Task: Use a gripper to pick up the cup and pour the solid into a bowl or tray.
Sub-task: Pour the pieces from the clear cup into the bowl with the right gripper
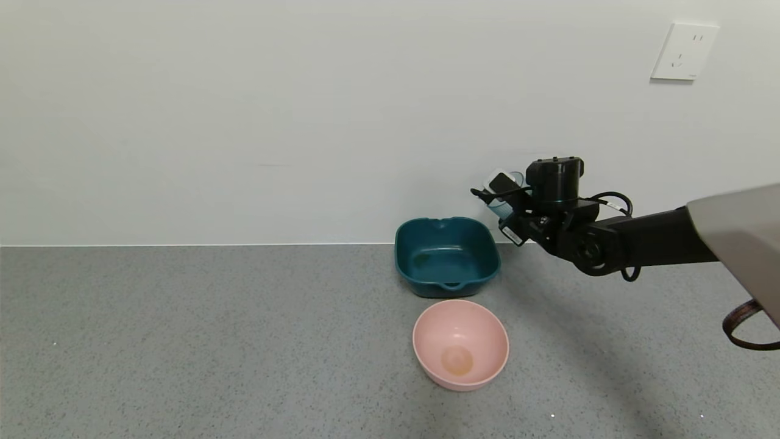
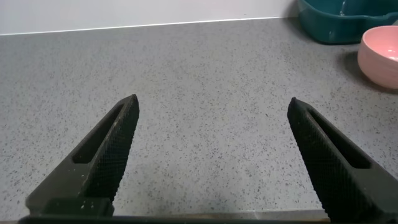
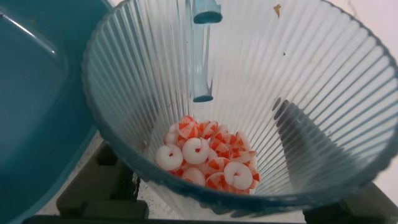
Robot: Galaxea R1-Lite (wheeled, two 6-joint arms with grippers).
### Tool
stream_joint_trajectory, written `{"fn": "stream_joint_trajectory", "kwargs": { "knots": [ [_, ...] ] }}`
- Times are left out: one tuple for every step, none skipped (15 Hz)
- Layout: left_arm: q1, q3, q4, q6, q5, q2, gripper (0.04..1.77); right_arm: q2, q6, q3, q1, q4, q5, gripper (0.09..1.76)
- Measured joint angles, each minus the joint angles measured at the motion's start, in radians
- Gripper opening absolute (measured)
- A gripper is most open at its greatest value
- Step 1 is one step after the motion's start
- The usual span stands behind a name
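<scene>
My right gripper (image 1: 506, 201) is shut on the translucent blue-green ribbed cup (image 1: 503, 194) and holds it in the air just right of and above the dark teal dish (image 1: 446, 256). In the right wrist view the cup (image 3: 249, 81) fills the frame, with a pile of orange-red and white round pieces (image 3: 208, 155) at its bottom and the teal dish (image 3: 37, 93) beside it. One dark finger (image 3: 305, 134) shows through the cup wall. The dish looks empty. My left gripper (image 2: 212, 109) is open over bare counter, away from the work.
A round pink bowl (image 1: 460, 342) stands in front of the teal dish; it also shows in the left wrist view (image 2: 380, 55), next to the dish (image 2: 339, 22). The grey speckled counter (image 1: 183, 341) ends at a white wall with a socket (image 1: 684, 51).
</scene>
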Motion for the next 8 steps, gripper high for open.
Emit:
{"fn": "stream_joint_trajectory", "kwargs": {
  "knots": [
    [0.0, 0.0, 0.0, 0.0, 0.0, 0.0, 1.72, 0.014, -0.023, -0.036, 0.009, 0.027, -0.02, 1.38],
    [0.0, 0.0, 0.0, 0.0, 0.0, 0.0, 1.72, 0.029, -0.044, -0.067, 0.018, 0.049, -0.041, 1.38],
    [0.0, 0.0, 0.0, 0.0, 0.0, 0.0, 1.72, 0.043, -0.068, -0.097, 0.026, 0.071, -0.061, 1.38],
    [0.0, 0.0, 0.0, 0.0, 0.0, 0.0, 1.72, 0.056, -0.091, -0.121, 0.032, 0.083, -0.079, 1.38],
    [0.0, 0.0, 0.0, 0.0, 0.0, 0.0, 1.72, 0.067, -0.118, -0.141, 0.037, 0.089, -0.097, 1.38],
    [0.0, 0.0, 0.0, 0.0, 0.0, 0.0, 1.72, 0.079, -0.147, -0.156, 0.041, 0.091, -0.111, 1.38],
    [0.0, 0.0, 0.0, 0.0, 0.0, 0.0, 1.72, 0.089, -0.177, -0.163, 0.046, 0.091, -0.125, 1.38],
    [0.0, 0.0, 0.0, 0.0, 0.0, 0.0, 1.72, 0.098, -0.208, -0.167, 0.05, 0.087, -0.14, 1.38]
  ]
}}
